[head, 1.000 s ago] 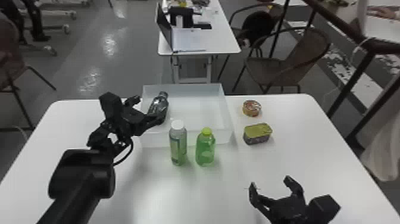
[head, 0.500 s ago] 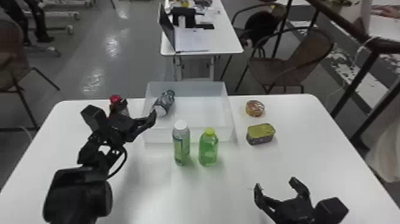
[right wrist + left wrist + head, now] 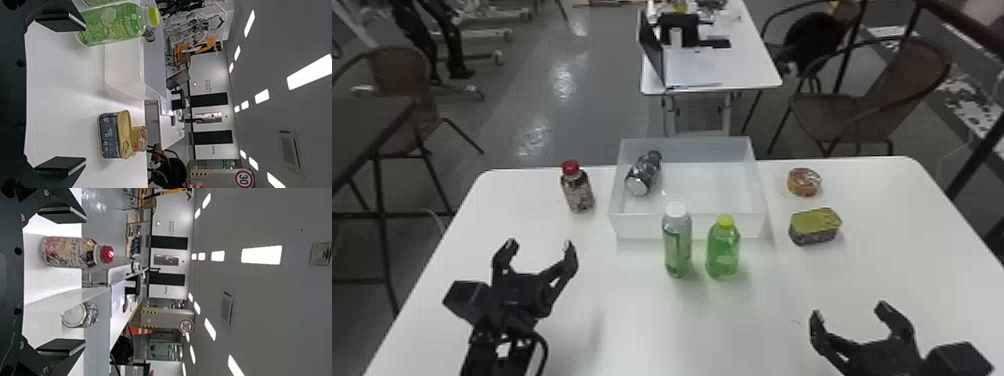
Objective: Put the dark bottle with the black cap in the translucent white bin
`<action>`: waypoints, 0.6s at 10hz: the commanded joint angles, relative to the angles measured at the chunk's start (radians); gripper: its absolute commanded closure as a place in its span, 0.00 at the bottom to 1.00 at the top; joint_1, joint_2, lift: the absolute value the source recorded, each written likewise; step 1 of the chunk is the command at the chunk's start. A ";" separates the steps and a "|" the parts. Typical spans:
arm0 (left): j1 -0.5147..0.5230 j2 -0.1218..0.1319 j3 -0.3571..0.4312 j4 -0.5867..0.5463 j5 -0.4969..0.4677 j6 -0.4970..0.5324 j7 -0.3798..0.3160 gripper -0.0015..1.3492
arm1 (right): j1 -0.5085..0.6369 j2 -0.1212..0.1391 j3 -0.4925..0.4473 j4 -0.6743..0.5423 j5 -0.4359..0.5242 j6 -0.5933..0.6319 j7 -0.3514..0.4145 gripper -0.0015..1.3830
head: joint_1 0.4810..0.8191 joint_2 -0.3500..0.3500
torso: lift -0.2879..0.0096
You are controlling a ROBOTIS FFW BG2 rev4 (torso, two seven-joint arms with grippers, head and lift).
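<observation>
Dark bottle (image 3: 646, 171) — in bin (image 3: 638, 226) — well beyond left pincer (image 3: 539, 244).

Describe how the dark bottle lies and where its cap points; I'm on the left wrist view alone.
Observer: In the head view, the dark bottle lies on its side in the bin, black cap at the end farther from the robot.
Operator: Anything in front of the bin?
Observer: Yes, on the robot's side of it: a white-capped bottle and a green bottle with a yellow-green cap, both upright on the table.
Operator: Right pincer loaded?
Observer: No. The right pincer is over the table's near right part, fingers apart, nothing between them.
</observation>
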 commanded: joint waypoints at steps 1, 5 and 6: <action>0.109 -0.039 0.035 -0.065 -0.005 -0.037 0.025 0.14 | 0.004 0.001 -0.009 -0.011 0.009 0.006 0.000 0.07 | 0.63 0.66 | 0.77; 0.291 -0.056 0.038 -0.103 -0.068 -0.071 0.131 0.14 | 0.032 0.001 -0.009 -0.043 0.013 0.022 -0.020 0.07 | 0.63 0.72 | 0.77; 0.303 -0.056 0.033 -0.103 -0.077 -0.071 0.132 0.14 | 0.041 0.001 -0.009 -0.052 0.013 0.028 -0.020 0.07 | 0.63 0.73 | 0.77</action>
